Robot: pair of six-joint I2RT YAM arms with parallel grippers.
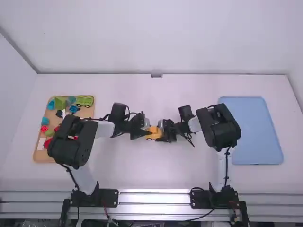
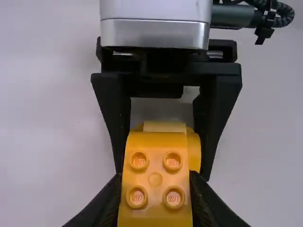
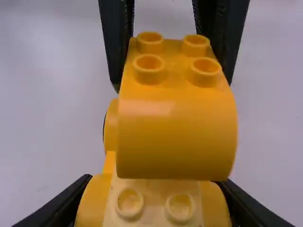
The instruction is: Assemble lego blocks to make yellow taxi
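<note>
The yellow curved block (image 2: 155,161), with four studs on its top, is up near the middle of the white table (image 1: 137,165), right against the yellow car base (image 3: 158,208) (whether the two are touching or clicked together, I can't tell). The left gripper (image 1: 143,133) has its jaws closed on the curved block, one finger on each side. Facing it, the right gripper (image 1: 165,131) has its jaws closed on the car base, whose two paler studs show in the right wrist view.

Farther out, past the left arm, a tan tray (image 1: 88,112) sits on the table (a colourful jumble, that one), with a green toy car (image 1: 85,100), a green block (image 1: 60,103), red pieces and blue pieces in it, partly hidden by the arm. On the other side, beyond the right arm, a light blue mat (image 1: 253,132) lies on the table.
</note>
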